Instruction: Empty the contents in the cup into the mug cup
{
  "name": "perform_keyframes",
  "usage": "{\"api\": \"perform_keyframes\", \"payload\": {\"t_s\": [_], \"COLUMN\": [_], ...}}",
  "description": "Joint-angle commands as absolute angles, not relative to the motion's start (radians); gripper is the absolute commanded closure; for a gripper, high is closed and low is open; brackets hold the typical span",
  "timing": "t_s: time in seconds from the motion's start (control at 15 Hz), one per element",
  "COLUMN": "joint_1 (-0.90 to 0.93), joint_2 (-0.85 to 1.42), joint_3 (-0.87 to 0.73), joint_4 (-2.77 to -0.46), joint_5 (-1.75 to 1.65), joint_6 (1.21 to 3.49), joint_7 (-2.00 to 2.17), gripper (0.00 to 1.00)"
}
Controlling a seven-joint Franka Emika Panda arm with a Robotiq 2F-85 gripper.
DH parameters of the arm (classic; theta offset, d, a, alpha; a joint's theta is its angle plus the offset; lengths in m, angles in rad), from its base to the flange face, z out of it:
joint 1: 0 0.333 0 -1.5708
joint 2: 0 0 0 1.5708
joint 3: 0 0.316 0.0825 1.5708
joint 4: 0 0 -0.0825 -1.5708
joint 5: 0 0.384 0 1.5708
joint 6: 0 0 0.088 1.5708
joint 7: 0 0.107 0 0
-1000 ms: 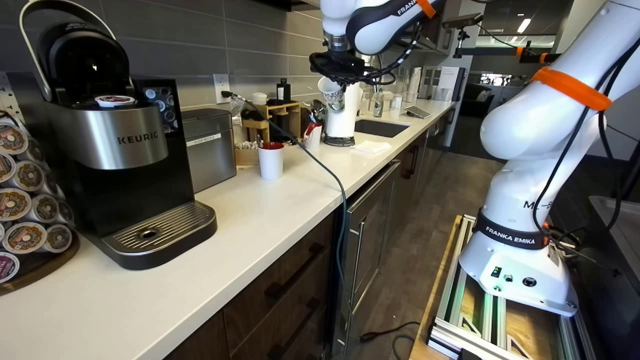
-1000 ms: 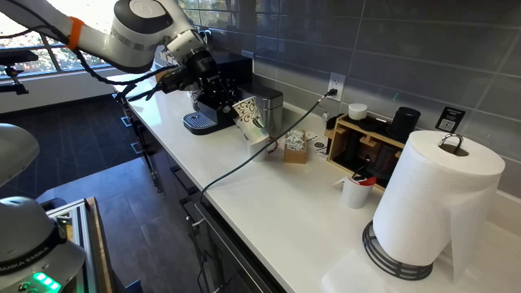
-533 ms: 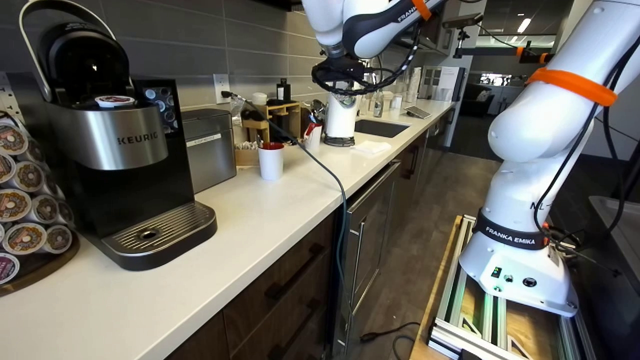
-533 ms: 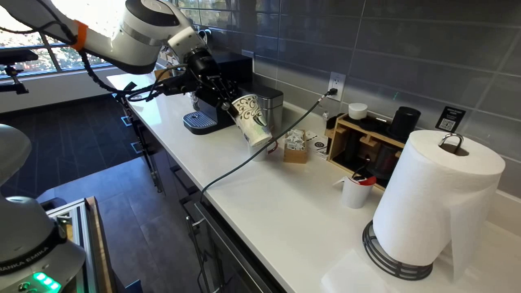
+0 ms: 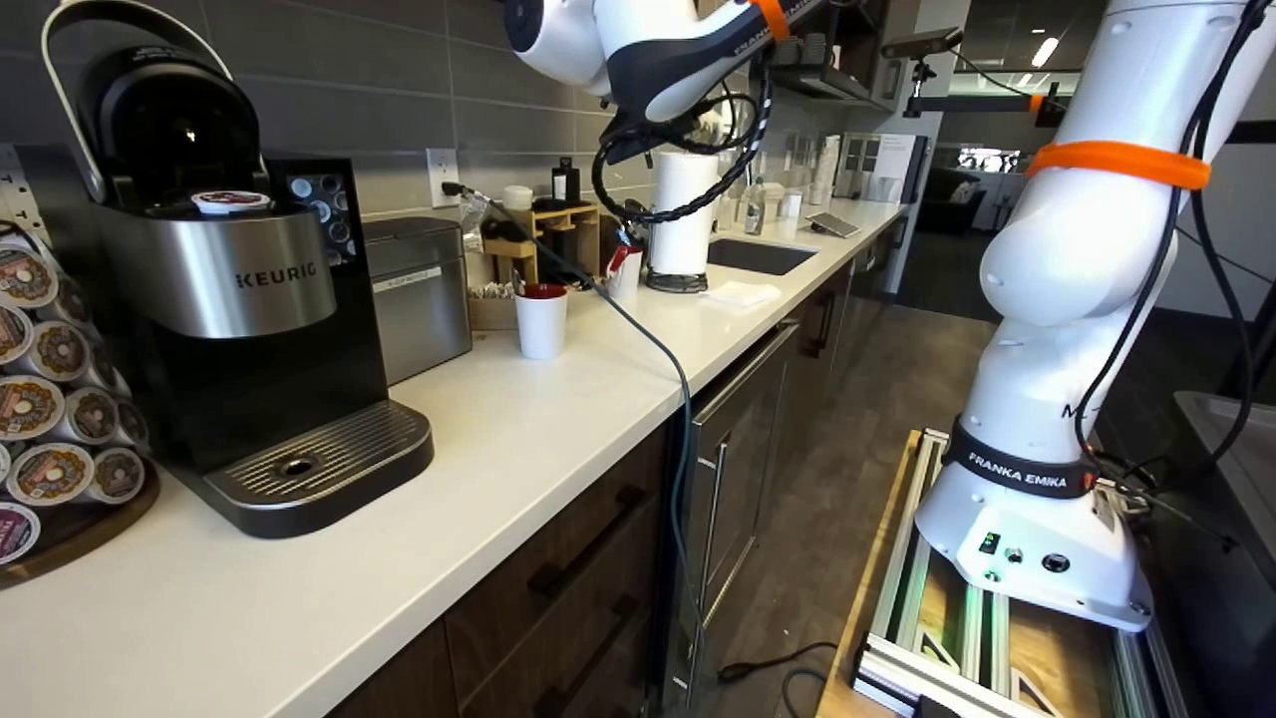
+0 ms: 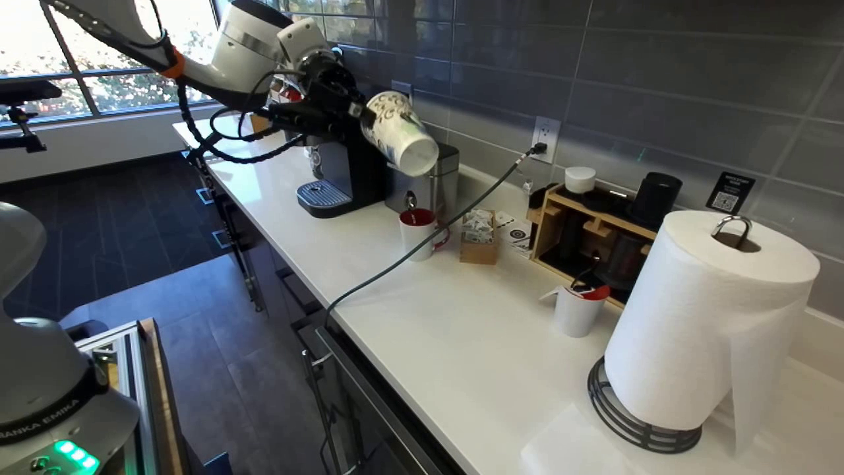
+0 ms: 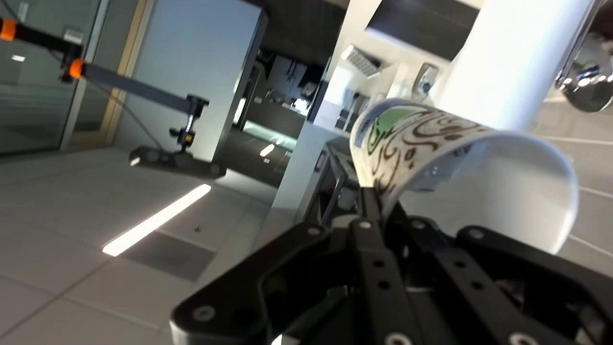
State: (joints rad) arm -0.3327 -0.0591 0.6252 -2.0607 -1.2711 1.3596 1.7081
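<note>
Wrist view shows the gripper [image 7: 381, 203] pinching the paper cup [image 7: 426, 139] by its rim. In an exterior view the upright mug [image 6: 415, 234] stands on the counter [image 6: 461, 330], well below the cup, though whether squarely beneath I cannot tell. The cup's long axis is tipped well over, base facing the viewer, mouth away; the pour likely turns on getting that mouth above the mug.

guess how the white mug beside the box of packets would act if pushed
The mug stands upright with a base nearly as wide as its rim, so a low push would probably slide it. Its smooth sides look rigid, so it likely won't flex. The spoon standing in it may rattle or swing.
</note>
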Motion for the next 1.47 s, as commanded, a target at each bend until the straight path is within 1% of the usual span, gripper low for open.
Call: {"api": "perform_keyframes", "payload": {"t_s": [0.0, 0.2, 0.53, 0.8, 1.4], "joint_1": [-0.104, 0.016, 0.117, 0.168, 0.193], "joint_2": [0.127, 0.217, 0.320, 0.369, 0.384], "joint_3": [0.450, 0.324, 0.206, 0.165, 0.134], "joint_4": [-1.919, -1.841, -1.745, -1.693, -1.693], "joint_5": [-1.432, -1.492, -1.536, -1.615, -1.867], "joint_6": [1.187, 1.152, 1.053, 0.990, 1.044], "joint_7": [1.682, 1.663, 1.556, 1.406, 1.112], "gripper": [0.99, 0.99, 0.99, 0.99, 0.99]}}
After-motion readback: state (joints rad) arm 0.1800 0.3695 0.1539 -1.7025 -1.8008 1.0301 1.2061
